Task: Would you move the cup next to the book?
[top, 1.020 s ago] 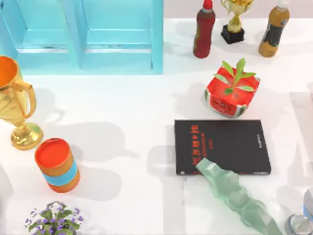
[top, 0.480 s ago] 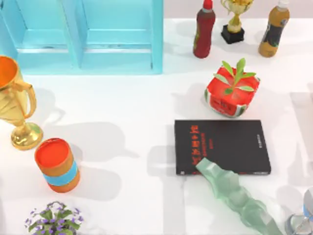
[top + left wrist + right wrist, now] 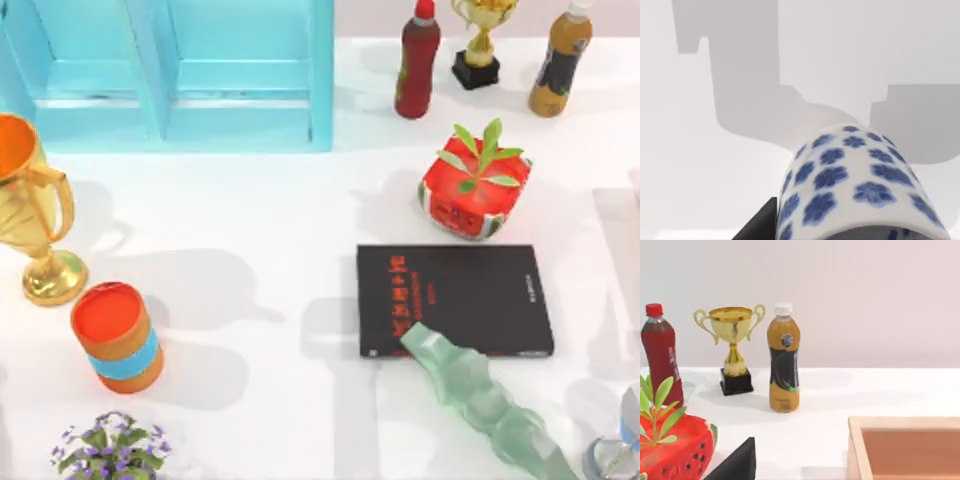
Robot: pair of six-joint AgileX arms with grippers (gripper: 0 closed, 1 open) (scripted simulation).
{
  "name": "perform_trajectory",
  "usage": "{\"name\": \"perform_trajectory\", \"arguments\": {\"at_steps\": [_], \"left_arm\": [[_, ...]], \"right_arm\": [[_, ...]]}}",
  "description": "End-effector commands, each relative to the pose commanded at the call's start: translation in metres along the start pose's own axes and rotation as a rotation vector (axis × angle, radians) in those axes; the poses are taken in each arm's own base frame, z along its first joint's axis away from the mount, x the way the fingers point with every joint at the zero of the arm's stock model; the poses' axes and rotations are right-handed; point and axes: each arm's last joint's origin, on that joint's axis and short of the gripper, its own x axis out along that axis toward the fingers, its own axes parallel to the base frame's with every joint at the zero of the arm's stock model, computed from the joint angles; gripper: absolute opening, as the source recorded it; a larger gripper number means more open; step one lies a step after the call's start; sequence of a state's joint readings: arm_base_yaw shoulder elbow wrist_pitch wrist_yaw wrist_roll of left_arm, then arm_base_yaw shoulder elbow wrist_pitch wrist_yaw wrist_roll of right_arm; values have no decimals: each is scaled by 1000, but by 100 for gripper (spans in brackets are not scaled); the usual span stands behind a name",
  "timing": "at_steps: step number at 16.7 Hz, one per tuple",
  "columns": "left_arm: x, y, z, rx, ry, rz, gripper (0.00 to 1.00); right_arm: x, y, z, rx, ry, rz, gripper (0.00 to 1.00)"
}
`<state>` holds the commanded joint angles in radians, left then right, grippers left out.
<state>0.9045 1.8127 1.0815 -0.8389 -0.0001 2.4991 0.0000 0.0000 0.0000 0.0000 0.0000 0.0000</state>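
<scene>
Across the last second nothing in the top view has shifted: the book (image 3: 452, 298) lies flat, right of the frame's centre, exactly where it was. The pale green glassy piece (image 3: 480, 400) crosses its lower left corner as before. The orange can (image 3: 117, 337) and the gold trophy (image 3: 35, 215) at the left edge of the frame have not moved either.

The cup (image 3: 855, 180) appears in the left wrist view, white with blue flowers. It sits very close to the camera, over bare white table (image 3: 715, 175), with a dark part of the left gripper (image 3: 762, 225) just beside its wall. We cannot tell whether those jaws are clamped on the cup or merely around it.

The right gripper (image 3: 737, 462) shows as a dark wedge in its own wrist view, looking toward a brown bottle (image 3: 783, 365) and a small trophy (image 3: 732, 347). We cannot tell its jaw state, and we judge that arm idle.

With the scene unchanged, we judge the cup not yet delivered. The bare table left of the book looks like the easiest spot, since the red planter (image 3: 473, 185) crowds the upper side.
</scene>
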Motion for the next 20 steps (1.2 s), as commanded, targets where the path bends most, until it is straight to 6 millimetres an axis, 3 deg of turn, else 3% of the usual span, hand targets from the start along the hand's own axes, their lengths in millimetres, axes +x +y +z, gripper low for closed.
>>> {"name": "perform_trajectory", "arguments": {"at_steps": [9,20], "left_arm": [[0,0,0,0,0,0,2],[-4,1,0,5,-2,0,0]], "right_arm": [[0,0,0,0,0,0,100],[0,0,0,0,0,0,100]]}}
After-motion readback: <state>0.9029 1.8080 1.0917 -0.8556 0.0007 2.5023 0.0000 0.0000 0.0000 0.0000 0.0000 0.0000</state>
